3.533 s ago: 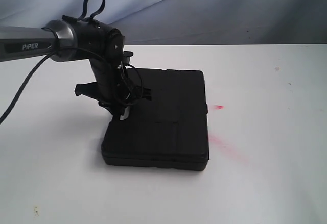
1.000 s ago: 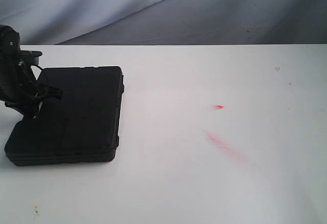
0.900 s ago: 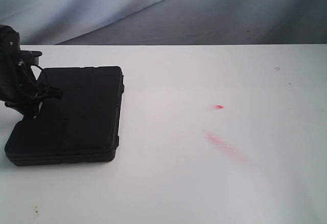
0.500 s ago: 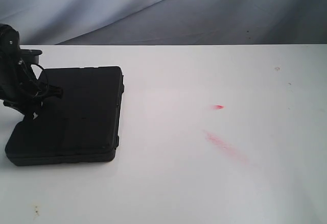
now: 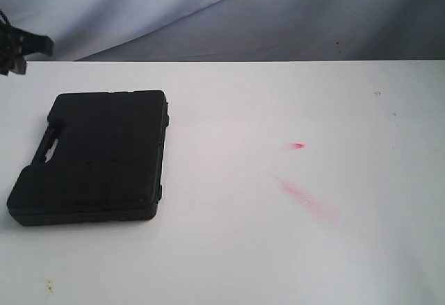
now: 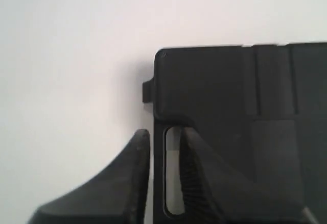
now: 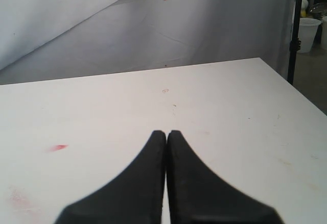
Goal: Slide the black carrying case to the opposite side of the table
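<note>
Left of red smears [image 5: 306,197], the case [image 5: 97,159] lies on the table [image 5: 278,263]; left pincer [image 6: 164,136] parted, right pincer [image 7: 166,135] closed.

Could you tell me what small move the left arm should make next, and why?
Probably draw the left gripper up and away: the case lies flat on the table at the far left of the exterior view, and the gripper hangs open above its handle slot, touching nothing.
</note>
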`<move>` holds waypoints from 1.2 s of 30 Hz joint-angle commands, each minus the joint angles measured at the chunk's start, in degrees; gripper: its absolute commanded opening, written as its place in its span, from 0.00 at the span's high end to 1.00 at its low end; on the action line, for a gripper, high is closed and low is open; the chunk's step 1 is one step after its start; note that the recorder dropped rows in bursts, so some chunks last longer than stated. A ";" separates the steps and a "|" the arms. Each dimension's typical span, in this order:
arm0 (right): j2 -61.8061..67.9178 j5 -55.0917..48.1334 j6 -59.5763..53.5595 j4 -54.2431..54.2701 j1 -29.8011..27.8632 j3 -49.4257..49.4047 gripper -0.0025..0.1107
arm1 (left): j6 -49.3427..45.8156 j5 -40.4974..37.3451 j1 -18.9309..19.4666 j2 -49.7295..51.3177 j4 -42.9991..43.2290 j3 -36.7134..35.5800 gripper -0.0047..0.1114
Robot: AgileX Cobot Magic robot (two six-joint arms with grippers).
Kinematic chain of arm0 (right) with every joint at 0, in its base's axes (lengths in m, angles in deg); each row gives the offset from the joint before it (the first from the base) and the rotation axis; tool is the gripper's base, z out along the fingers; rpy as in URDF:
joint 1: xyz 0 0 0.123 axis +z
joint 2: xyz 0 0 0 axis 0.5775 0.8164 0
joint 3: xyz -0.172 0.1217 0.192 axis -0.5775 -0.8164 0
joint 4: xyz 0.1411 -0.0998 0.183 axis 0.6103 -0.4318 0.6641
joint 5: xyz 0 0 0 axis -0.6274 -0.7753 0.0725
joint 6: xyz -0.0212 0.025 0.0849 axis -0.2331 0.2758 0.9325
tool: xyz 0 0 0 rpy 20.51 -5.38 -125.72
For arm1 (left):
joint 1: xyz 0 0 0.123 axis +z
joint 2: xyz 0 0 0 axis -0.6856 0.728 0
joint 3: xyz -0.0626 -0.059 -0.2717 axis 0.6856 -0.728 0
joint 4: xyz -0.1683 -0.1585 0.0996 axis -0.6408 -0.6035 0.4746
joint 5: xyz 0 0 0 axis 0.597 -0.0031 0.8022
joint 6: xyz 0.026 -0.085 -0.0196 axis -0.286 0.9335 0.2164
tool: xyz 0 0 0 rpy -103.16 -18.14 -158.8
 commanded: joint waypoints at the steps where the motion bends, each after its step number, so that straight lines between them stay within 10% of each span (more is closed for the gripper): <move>1: 0.09 0.00 0.09 0.26 0.11 -0.15 0.98 | -4.52 6.67 -0.03 -12.38 -5.04 -5.62 0.92; 22: 0.09 0.00 0.09 0.26 0.11 -0.15 0.98 | -10.58 44.76 -0.03 -51.57 -5.92 -37.26 0.96; 36: 0.09 0.00 0.09 0.26 0.11 -0.15 0.98 | -10.97 27.99 -8.96 -63.21 -10.60 -40.37 0.96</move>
